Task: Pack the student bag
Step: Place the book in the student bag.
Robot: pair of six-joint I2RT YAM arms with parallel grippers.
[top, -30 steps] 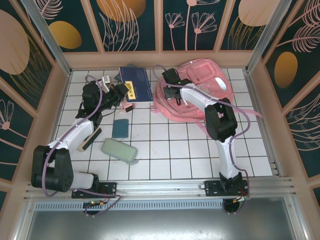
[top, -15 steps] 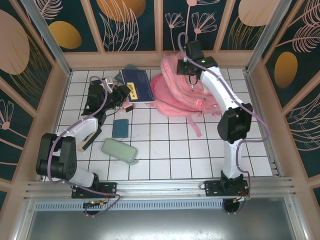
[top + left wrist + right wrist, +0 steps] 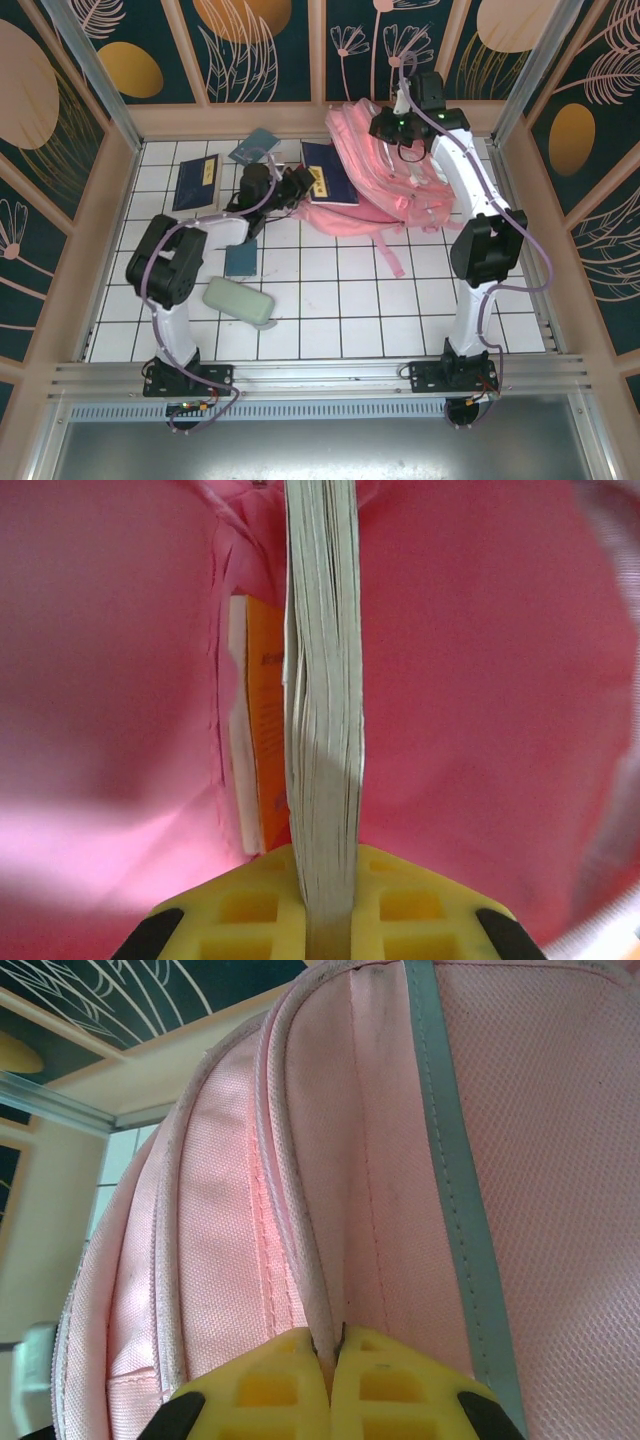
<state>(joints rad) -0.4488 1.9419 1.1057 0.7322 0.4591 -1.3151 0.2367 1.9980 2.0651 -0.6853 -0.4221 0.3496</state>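
Your left claw point(image 3: 325, 885) is clamped on a thick book point(image 3: 324, 680), with a yellow finger on each side of the page block. The wrist camera meets the book edge-on, so you get pages and no cover. Pink fabric of the student bag point(image 3: 480, 680) surrounds it on both sides, blurred at the right edge. An orange booklet point(image 3: 266, 730) stands just left of the book inside the pink; its print is too soft to read.

From above, the left claw point(image 3: 297, 186) grips the near-left end of the book point(image 3: 330, 186), which shows a dark blue cover with a yellow label. Its far end lies at the mouth of the student bag point(image 3: 410, 180). You cannot tell from here how deep it reaches.

Your right claw point(image 3: 335, 1352) is pinched shut on a fold of bag fabric beside a seam, with a grey stripe point(image 3: 450, 1160) running past it. Overhead, the right claw point(image 3: 388, 127) holds the bag's upper edge near the back wall. The bag fills the far right of the counter point(image 3: 340, 320), and a strap point(image 3: 393, 255) trails toward you.

Around the left arm lie a blue notebook point(image 3: 197, 182), a teal pad point(image 3: 253, 147), a teal card point(image 3: 240, 258) and a pale green case point(image 3: 240, 302).
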